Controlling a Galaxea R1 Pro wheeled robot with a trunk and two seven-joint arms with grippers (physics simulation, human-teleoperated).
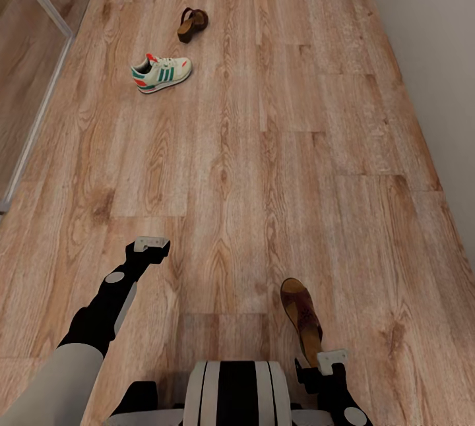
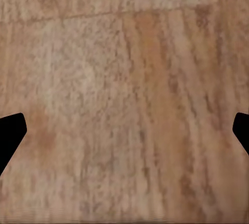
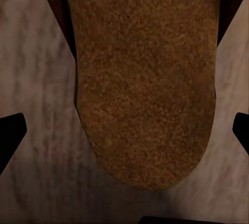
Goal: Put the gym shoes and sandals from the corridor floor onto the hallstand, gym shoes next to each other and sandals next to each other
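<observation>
A brown sandal (image 1: 301, 318) lies flat on the corridor floor (image 1: 277, 169) close in front of the robot's base, footbed up, and it serves as the landmark here. Right at its near end sits the right gripper (image 1: 328, 365); through the right wrist camera the tan-brown footbed (image 3: 142, 78) lies between the two dark fingers (image 3: 10, 133), which stand spread wide at either side and grasp nothing. Well to the left of that sandal the left gripper (image 1: 151, 245) hangs over bare planks, its fingers (image 2: 10, 133) likewise released and wide apart, with only wood grain between them. Far beyond the sandal, up the corridor and to the left, a white gym shoe (image 1: 161, 72) with green stripes rests on its sole, and just past it the second sandal (image 1: 191, 23) lies tipped on its side
</observation>
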